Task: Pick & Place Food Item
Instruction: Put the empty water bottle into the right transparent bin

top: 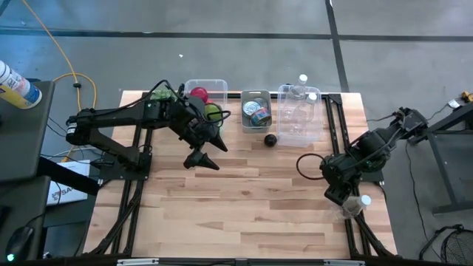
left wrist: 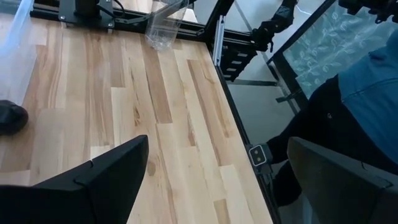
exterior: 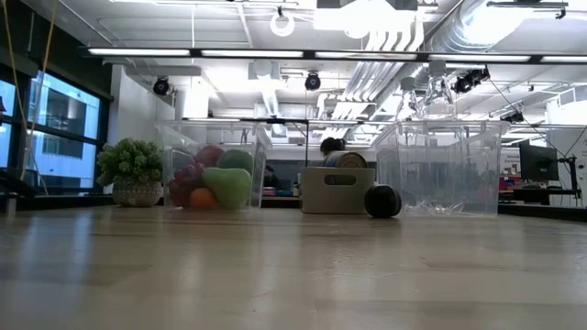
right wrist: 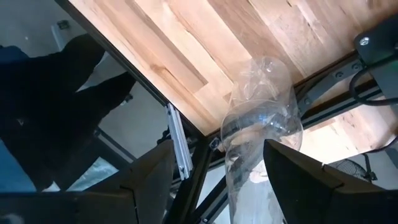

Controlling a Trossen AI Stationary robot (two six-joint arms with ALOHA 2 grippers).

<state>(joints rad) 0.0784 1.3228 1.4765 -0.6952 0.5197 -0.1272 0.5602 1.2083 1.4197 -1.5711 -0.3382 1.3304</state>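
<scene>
- I had the left pincer (top: 209, 160) hovering over the desk (top: 244, 214), just in front of the fruit bin (top: 205, 91); its fingers were spread wide and carried nothing.
- The fruit bin sat at the back of the desk, left of centre. I saw a red fruit (top: 199, 94) and a green fruit (top: 213, 111) in it from above; the low view also showed an orange one (exterior: 203, 197).
- Next along was the grey bin (top: 256, 111) with cans (top: 259, 116) in it.
- A small dark round item (top: 270, 139) lay on the bare desk just in front of the gap between the grey bin and the clear bin (top: 299, 114). I couldn't tell what food it was.
- The clear bin stood at the back right with clear plastic bottles in it.
- My right pincer (top: 353, 205) was at the desk's right front edge, fingers partly spread around a clear plastic bottle (right wrist: 258, 134). I couldn't tell whether they actually pinched it.
- A person in dark clothing (right wrist: 56, 99) showed beyond the desk edge.
</scene>
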